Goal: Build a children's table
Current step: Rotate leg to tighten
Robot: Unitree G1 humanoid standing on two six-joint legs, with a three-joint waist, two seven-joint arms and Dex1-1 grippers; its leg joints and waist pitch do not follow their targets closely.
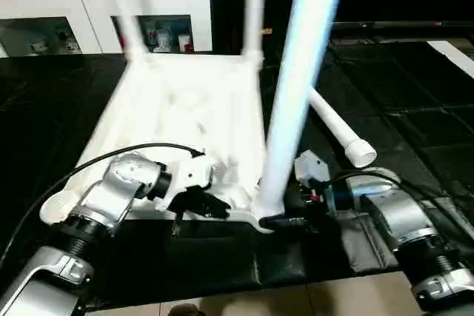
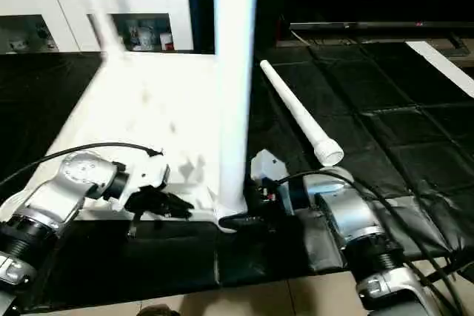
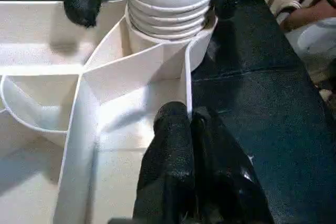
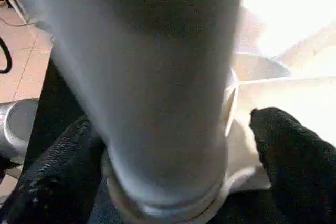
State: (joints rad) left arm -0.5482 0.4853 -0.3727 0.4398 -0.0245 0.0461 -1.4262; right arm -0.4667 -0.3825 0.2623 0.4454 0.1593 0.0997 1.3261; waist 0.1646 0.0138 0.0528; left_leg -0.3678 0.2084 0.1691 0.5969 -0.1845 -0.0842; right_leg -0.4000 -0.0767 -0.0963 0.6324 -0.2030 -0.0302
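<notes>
The children's table lies upside down on the black mat, its white ribbed top (image 1: 185, 109) facing me. Two legs (image 1: 122, 5) (image 1: 254, 5) stand in the far corners. A third leg (image 1: 296, 86) stands in the near right corner socket, its threaded end (image 3: 168, 3) showing above the socket. My right gripper (image 1: 278, 220) is open around that leg's base, one finger (image 4: 294, 156) clear of it. My left gripper (image 3: 191, 124) is shut on the top's thin rim wall just beside that corner. A fourth leg (image 2: 296, 112) lies loose on the mat to the right.
A white cabinet (image 1: 74, 12) with glass-fronted shelves stands behind the table. The black mat (image 1: 415, 109) stretches off to the right, and its front edge meets a beige floor (image 1: 296, 301). A black cable (image 1: 89, 168) loops over my left forearm.
</notes>
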